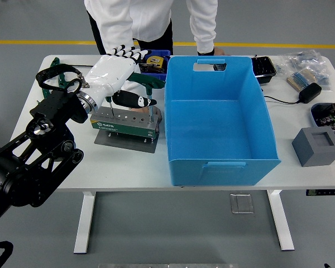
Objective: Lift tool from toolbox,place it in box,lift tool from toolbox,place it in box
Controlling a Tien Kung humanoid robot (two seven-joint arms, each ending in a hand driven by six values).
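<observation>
Green T-handle tool [149, 84] upright in grey toolbox [125, 121]; left robot hand [118, 71] above, fingers spread, empty.

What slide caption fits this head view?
Left hand open above the tool rack, beside the empty blue box.

Setting: workshop or robotics lab. Evidence: grey industrial floor [39, 22] with yellow line [33, 42] along frame top; white desk [128, 167] bearing metal tool stand [125, 124], green T-handle wrenches [148, 81], blue plastic crate [218, 120], electronic parts [304, 72] at upper right.
</observation>
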